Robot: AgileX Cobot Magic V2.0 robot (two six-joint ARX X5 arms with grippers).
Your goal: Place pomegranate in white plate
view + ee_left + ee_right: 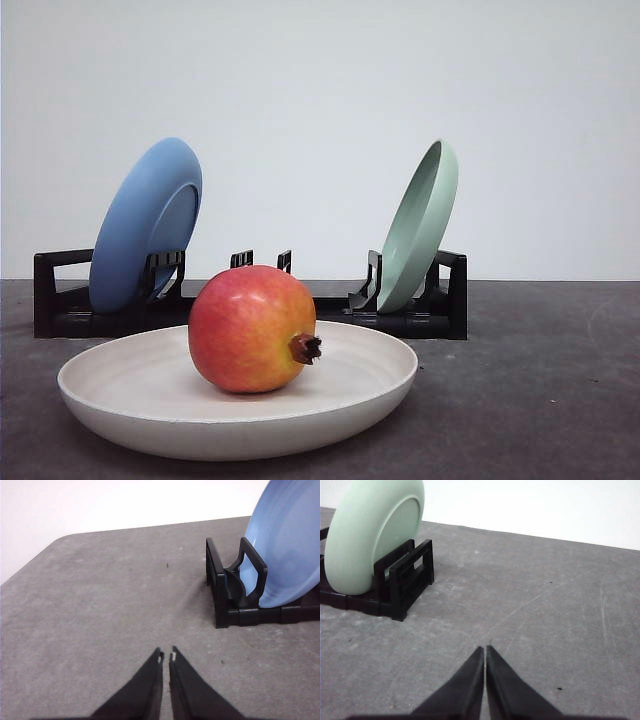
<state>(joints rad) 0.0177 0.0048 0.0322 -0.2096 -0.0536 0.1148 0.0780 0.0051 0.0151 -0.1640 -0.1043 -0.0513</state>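
Table (560,400): one; we are seeing it carrying everything.
Rack (420,320): one, propping two plates on edge, blue plate (145,225) and pale green plate (420,225).
White plate (120,385): one, lying flat to receive fruit.
Pomegranate (250,328): one, resting inside the white plate; we are judging the task done.
Left gripper (166,656): fingertips nearly touching, holding nothing.
Right gripper (485,650): closed, empty.
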